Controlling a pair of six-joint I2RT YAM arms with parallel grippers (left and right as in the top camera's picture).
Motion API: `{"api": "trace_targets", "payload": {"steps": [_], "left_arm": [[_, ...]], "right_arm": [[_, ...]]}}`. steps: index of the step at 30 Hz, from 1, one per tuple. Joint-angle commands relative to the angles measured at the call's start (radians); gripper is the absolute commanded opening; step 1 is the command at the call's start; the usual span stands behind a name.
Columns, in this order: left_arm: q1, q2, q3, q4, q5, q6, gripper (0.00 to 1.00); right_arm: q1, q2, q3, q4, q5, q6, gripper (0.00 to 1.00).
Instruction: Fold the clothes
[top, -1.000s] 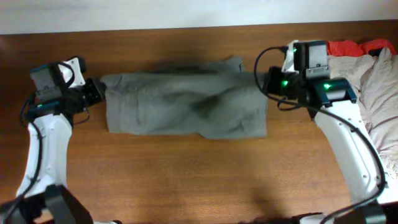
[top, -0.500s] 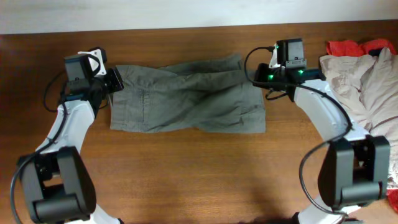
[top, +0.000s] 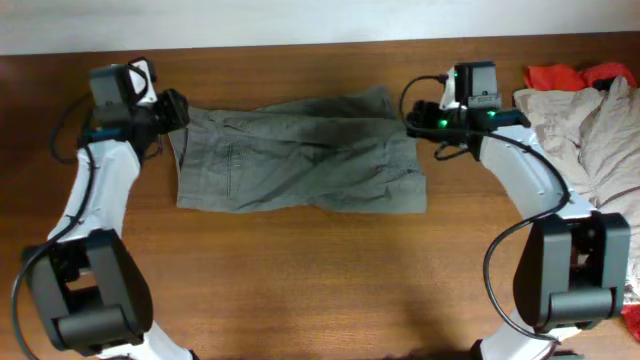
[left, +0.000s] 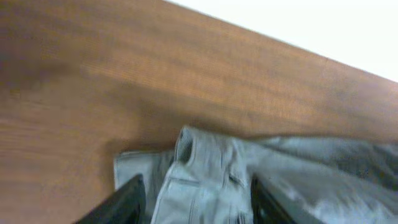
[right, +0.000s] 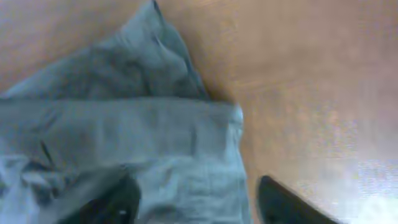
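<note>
Between left tool (top: 177, 110) and right tool (top: 412, 118), grey-olive shorts (top: 300, 160)

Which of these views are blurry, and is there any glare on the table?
Overhead: fairly sharp, evenly lit, grey-olive cotton shorts clearly outlined. Left wrist: brown wooden table smeared, top right blown out white. Right wrist: soft all over, pale glare on the table lower right.

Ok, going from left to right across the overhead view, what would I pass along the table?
Left pincer → grey-olive shorts → right pincer → pale beige garment. The red cloth overlaps the beige one, so its place is unclear.
</note>
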Motion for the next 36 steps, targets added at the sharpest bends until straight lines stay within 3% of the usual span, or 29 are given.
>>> {"api": "trace_targets", "payload": {"steps": [1,6,9,14,21,24,31,36], "left_arm": [[-0.006,0.0,0.047,-0.112,0.129,0.116,0.36],[-0.095,0.003,0.043,-0.267,0.169,0.361,0.09],[-0.177,0.027,0.038,-0.298,0.108,0.488,0.0],[-0.28,0.108,0.038,-0.259,-0.027,0.528,0.01],[-0.318,0.259,0.038,-0.148,-0.034,0.553,0.0],[-0.317,0.296,0.038,-0.081,-0.035,0.553,0.0],[-0.317,0.309,0.038,-0.039,-0.05,0.552,0.01],[-0.317,0.309,0.041,-0.036,-0.061,0.552,0.01]], "right_arm": [[0.003,-0.055,0.012,-0.074,-0.1,-0.05,0.49],[0.058,-0.047,0.011,-0.165,-0.107,-0.05,0.19],[0.101,-0.027,0.006,-0.162,-0.084,-0.049,0.12],[0.163,0.052,0.002,-0.085,-0.034,-0.041,0.1],[0.172,0.204,0.002,0.059,-0.027,0.035,0.07],[0.172,0.248,0.002,0.185,-0.032,0.024,0.05],[0.138,0.261,0.003,0.679,-0.032,0.02,0.04],[0.09,0.256,0.004,0.792,-0.063,0.116,0.04]]}}
